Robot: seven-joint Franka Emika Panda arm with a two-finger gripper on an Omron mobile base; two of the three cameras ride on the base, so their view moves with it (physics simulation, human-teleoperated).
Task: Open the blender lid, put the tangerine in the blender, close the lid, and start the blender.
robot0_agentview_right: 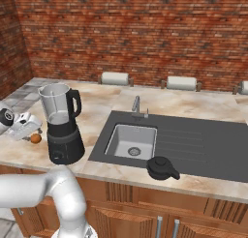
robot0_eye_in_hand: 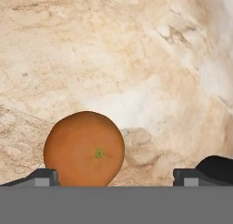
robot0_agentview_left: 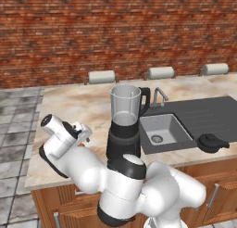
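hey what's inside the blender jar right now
The clear jar of the blender looks empty and stands open. The blender lid lies on the sink's drainboard; the tangerine sits on the counter below the open end effector's fingertips.

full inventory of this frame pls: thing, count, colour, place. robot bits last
blender: 1, black base, clear jar with no lid on it, on the counter left of the sink
blender lid: 1, black, on the dark drainboard's front edge, right of the basin
tangerine: 1, orange, on the counter left of the blender, below the open fingertips
sink: 1, grey basin set in a dark surround
faucet: 1, metallic, behind the basin
stools: 3, white backrests, behind the counter's far edge
counter: 1, beige marble over wooden cabinets
gripper: 1, dark fingertips, open, low over the tangerine
arm: 1, white, dark joints, front of the counter
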